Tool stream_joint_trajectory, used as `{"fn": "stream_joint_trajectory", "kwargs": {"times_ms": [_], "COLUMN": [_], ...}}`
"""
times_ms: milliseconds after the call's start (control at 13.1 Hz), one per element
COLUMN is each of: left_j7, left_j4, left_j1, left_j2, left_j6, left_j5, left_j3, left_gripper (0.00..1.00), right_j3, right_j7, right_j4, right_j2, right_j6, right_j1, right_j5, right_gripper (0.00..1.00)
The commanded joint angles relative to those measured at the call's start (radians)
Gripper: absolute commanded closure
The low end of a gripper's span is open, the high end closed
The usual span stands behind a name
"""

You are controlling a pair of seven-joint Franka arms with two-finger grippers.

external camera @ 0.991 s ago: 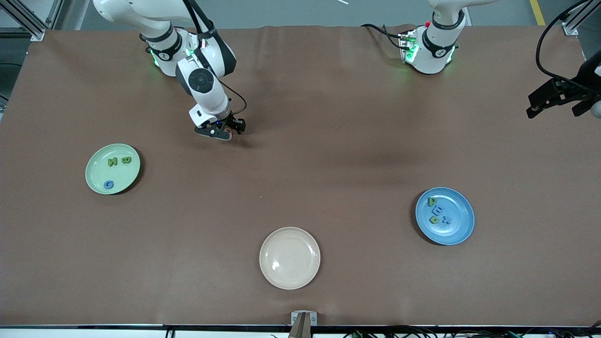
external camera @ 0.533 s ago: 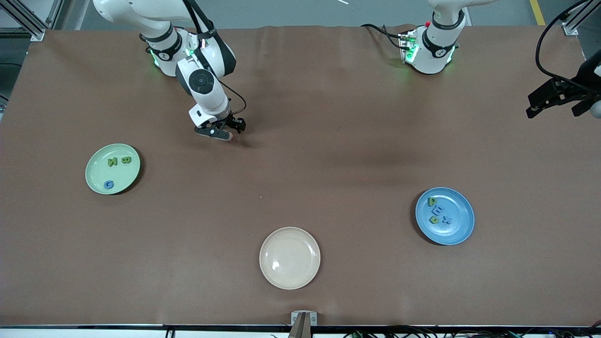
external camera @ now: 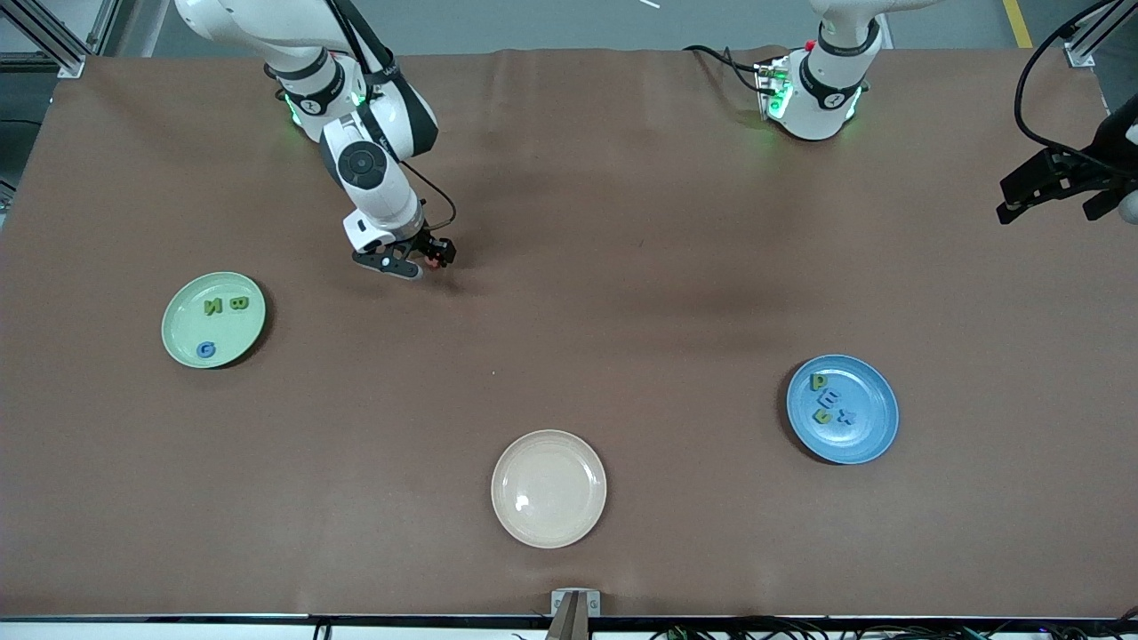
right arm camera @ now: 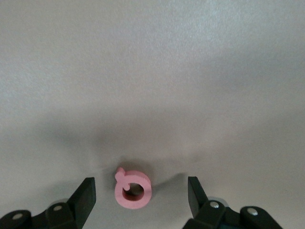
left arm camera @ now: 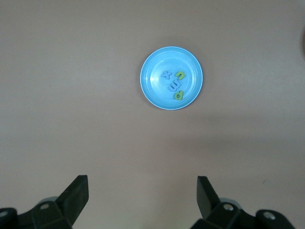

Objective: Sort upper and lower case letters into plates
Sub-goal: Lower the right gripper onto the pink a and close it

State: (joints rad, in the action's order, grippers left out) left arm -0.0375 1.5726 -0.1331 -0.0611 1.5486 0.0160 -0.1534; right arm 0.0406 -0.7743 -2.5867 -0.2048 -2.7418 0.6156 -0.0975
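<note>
The right gripper (external camera: 416, 265) has slid a little toward the green plate (external camera: 213, 320) and now sits low over a pink letter (right arm camera: 133, 189) on the table, jaws wide on each side of it — so the grab looks like it comes next. The left gripper (left arm camera: 143, 195) waits wide open, high over bare table away from the blue plate (left arm camera: 171, 78), which has small letters in it — the green one has three.

A wide table (external camera: 622, 267) covered with a matte brown sheet filled nearly the whole front view. The sheet showed faint creases near the edge where the bases stood. Above that edge ran a strip of grey floor (external camera: 551, 22) with a yellow painted line (external camera: 1018, 22). Aluminium frame posts (external camera: 53, 36) stood at 2 corners. Black cables (external camera: 1045, 62) hung at one end. Soft shadows lay across the brown sheet.
</note>
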Motion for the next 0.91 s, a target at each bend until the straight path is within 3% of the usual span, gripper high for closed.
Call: {"fn": "stream_joint_trajectory", "kwargs": {"times_ms": [0,686,838], "left_j7": [0.007,0.018,0.018], "left_j4": [0.0,-0.012,-0.014], "left_j1": [-0.003,0.003,0.001], "left_j2": [-0.006,-0.005,0.0], "left_j6": [0.001,0.008,0.008], "left_j5": [-0.019,-0.014,-0.018], "left_j3": [-0.005,-0.005,-0.005], "left_gripper": [0.0,0.0,0.0], "right_j3": [-0.008,-0.011,-0.011], "right_j7": [0.004,0.003,0.003], "right_j4": [0.011,0.026,0.026], "right_j2": [-0.01,-0.065,-0.064], "right_j6": [-0.009,-0.058,-0.056], "right_j1": [-0.01,0.007,0.007], "right_j5": [-0.004,-0.004,-0.004], "right_gripper": [0.17,0.3,0.44]}}
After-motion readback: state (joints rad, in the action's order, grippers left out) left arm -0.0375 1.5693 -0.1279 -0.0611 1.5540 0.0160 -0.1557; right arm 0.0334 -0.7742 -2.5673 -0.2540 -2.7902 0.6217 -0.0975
